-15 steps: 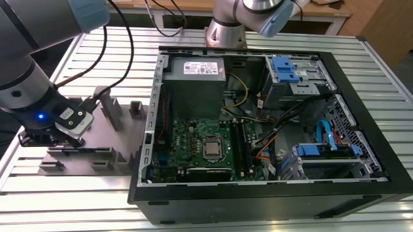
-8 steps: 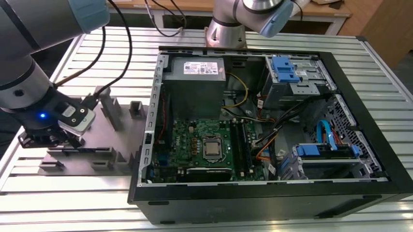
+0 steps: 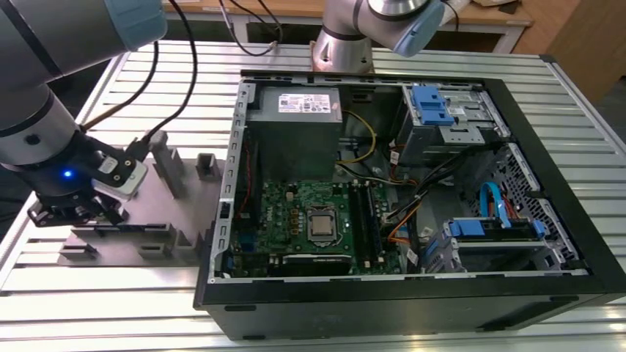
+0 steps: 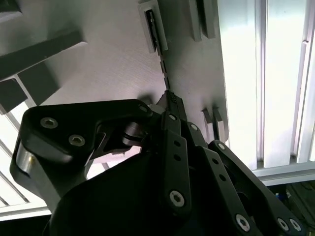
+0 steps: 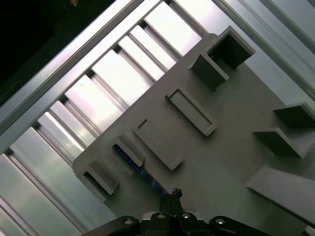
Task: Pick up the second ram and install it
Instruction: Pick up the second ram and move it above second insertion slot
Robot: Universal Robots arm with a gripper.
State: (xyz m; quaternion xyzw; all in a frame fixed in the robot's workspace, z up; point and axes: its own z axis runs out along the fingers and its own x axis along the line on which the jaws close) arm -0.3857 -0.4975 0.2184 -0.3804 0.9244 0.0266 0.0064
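Gray tray (image 3: 146, 214) sits on a slatted aluminium surface (image 3: 108, 308). In the exterior view the pincer (image 3: 76, 213) is down at the tray's end toward the exterior view's left. It is well apart from the open PC case (image 3: 411, 312) and its green motherboard (image 3: 293, 213).

In the second wrist view the ram (image 4: 164, 73) stands on edge. Its far end is seated in a gray block (image 4: 145, 29). Its near end is between the pincer (image 4: 170, 102) tips, which look clamped on it.

In the first wrist view the ram (image 5: 142, 172) shows bluish, running from a block to the pincer (image 5: 174, 195).

The step looks like the pick. The grip sits at one end, so the stick could pivot. The lift wants to go straight out of the blocks, with no twist and the board kept upright.

Room: wooden furniture (image 3: 489, 15) is behind, and cables (image 3: 186, 73) trail over the surface.
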